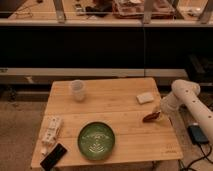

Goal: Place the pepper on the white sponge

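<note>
**Pepper gripped near the table's right edge**

Camera view: One pepper (151, 117) is seen on the wooden table (120, 102), close to its right edge and about halfway between the back and front edges. Its long axis is laid slantwise, the left end turned toward the front edge and the right end toward the back right corner. Which end tapers cannot be told. The gripper (159, 112) is placed at that right end, its fingers closed on the pepper. The white arm (192, 106) is brought in from beyond the right edge.

One white sponge (144, 97) is seen lying flat, nearer the back edge than the pepper and apart from it.

Also counted on the table: one white cup (77, 90) toward the back left, one green plate (96, 141) by the front edge, one long white strip (50, 131) at the left edge and one black slab (53, 156) at the front left corner.

The table is made of pale wood planks and is set on a speckled floor, with a dark counter front behind it.
</note>
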{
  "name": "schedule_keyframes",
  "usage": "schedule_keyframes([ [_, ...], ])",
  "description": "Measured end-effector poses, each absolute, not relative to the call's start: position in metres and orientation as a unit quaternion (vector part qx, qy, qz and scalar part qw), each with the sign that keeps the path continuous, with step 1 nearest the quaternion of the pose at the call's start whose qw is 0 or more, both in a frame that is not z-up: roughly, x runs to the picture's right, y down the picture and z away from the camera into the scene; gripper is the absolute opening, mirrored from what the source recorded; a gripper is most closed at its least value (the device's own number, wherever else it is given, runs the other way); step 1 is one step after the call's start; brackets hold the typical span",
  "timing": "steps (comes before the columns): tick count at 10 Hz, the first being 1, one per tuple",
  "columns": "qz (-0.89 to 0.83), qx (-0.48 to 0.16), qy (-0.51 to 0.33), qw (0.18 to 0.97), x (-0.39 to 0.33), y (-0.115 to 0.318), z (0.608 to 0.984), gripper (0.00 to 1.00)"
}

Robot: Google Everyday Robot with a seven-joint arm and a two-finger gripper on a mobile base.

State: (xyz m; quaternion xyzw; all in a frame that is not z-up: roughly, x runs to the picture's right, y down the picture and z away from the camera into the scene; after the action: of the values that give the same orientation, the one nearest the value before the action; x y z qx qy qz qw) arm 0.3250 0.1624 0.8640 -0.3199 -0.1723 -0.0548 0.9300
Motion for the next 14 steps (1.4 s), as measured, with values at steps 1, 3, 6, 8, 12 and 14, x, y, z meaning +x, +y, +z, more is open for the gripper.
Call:
schedule_keyframes([
  [1, -0.056, -0.319, -0.173, 0.930, 0.325, 0.161, 0.863, 0.09],
  [3, -0.057, -0.321, -0.175, 0.929, 0.324, 0.161, 0.862, 0.09],
  [6, -0.057, -0.321, -0.177, 0.929, 0.323, 0.160, 0.862, 0.09],
  [8, -0.057, -0.319, -0.179, 0.929, 0.323, 0.156, 0.860, 0.09],
  [12, -0.056, -0.310, -0.188, 0.930, 0.325, 0.141, 0.855, 0.09],
  [14, -0.056, -0.301, -0.189, 0.933, 0.331, 0.127, 0.856, 0.09],
])
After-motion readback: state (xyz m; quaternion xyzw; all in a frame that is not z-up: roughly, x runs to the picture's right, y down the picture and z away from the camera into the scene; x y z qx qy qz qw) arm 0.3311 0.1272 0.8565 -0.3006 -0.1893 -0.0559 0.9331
